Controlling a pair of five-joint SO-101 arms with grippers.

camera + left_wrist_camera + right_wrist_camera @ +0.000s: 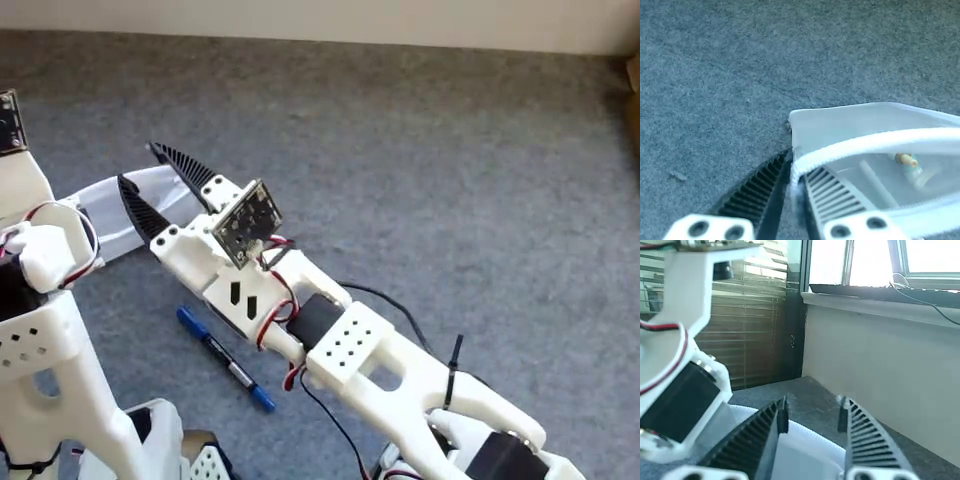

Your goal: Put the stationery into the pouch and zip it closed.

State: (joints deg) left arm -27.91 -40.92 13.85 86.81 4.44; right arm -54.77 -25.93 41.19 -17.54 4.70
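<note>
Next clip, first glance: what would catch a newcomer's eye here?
The right gripper hangs open over a translucent white pouch at the left of the high view. The left gripper pinches the pouch's zipper rim. A blue pen lies on the grey table between the two arms, outside the pouch, and a small yellowish item shows through the pouch wall.

Shells: white printed plastic throughout, on right arm point(400, 375) and left arm point(50, 340).
Fingers point(138, 208): black, ribbed, tapered to points; white bases pierced with round screw holes point(700, 228).
Servo housing point(316, 320): black, boxed between white links.
Camera board point(248, 222): square, studded, held on a white bracket.
Leads point(290, 292): red and white, looped; one black cable point(395, 300) is added.
Cable tie point(453, 365): black.
Perforated plate point(350, 342): rows of small holes.
</note>
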